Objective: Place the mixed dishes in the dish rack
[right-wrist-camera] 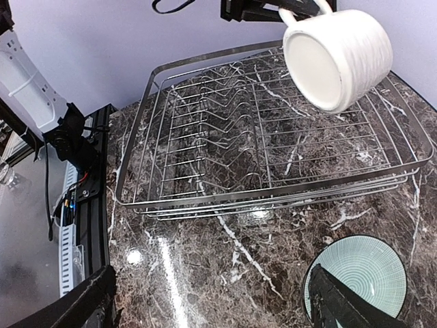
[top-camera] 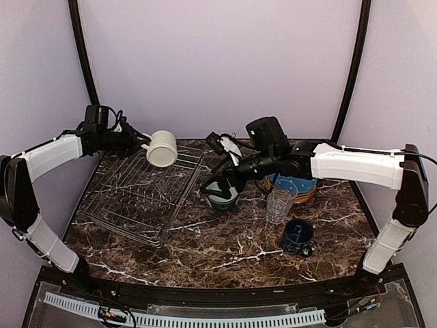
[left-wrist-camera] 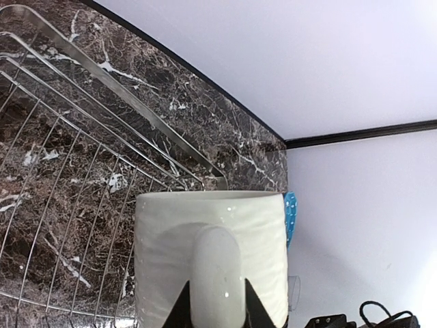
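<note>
left gripper: clenched on cream mug handle; mug hangs tilted above dish rack
right gripper: jaws spread wide; pale-teal bowl beside one finger, ungripped

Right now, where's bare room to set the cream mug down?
The dish rack is bare throughout; the cream mug hangs over its far right corner. The table near strip is free. Crowded to the right: pale-teal bowl, clear glass, plates, dark blue mug.

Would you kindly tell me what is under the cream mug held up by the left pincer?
Under the cream mug, held by the left pincer, lies the dish rack's wire grid, marble table showing through. Wires right behind the mug are covered.
</note>
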Controlling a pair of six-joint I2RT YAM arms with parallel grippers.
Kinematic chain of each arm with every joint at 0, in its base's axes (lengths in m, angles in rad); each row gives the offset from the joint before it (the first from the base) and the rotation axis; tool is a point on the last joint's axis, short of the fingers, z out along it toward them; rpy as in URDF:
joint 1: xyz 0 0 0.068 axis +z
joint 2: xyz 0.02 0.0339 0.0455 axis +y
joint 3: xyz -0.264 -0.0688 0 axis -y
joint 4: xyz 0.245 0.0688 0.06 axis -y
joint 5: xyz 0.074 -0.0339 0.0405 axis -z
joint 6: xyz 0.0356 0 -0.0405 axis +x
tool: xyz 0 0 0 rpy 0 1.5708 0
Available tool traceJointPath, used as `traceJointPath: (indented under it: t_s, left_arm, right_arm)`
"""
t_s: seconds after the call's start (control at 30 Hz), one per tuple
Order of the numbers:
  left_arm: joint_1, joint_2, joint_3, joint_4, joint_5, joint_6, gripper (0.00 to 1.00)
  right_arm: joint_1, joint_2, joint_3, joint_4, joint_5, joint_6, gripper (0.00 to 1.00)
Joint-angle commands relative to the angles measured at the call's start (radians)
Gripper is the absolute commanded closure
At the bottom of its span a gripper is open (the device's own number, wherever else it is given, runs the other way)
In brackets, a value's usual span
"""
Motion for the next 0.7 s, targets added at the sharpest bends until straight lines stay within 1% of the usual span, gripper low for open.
traceJointPath:
  t_s: [0.0,0.03,0.17,0.23,0.43,0.6,0.67]
  left_arm:
    - [0.066,-0.08,-0.123,0.278,0.073,-0.243,0.99]
    - [0.073,-0.081,-0.158,0.323,0.076,-0.294,0.99]
    - [0.09,-0.079,-0.242,0.45,0.085,-0.424,0.99]
    - [0.091,-0.073,-0.253,0.475,0.093,-0.448,0.99]
    - [0.09,-0.093,-0.3,0.524,0.088,-0.493,0.99]
    - [0.089,-0.092,-0.274,0.409,0.07,-0.38,0.99]
    - [0.089,-0.078,-0.292,0.434,0.094,-0.411,0.99]
  right_arm:
    - [-0.001,0.041,0.059,-0.022,0.021,0.0,0.05]
    - [-0.001,0.048,0.06,-0.02,0.02,0.004,0.05]
    - [-0.001,0.061,0.048,-0.011,0.021,0.02,0.05]
    - [-0.001,0.066,0.043,-0.009,0.027,0.025,0.05]
    - [-0.001,0.107,0.077,-0.007,0.074,0.039,0.05]
    - [-0.001,0.148,0.121,-0.015,0.072,0.057,0.05]
    - [-0.001,0.154,0.123,-0.016,0.077,0.058,0.05]
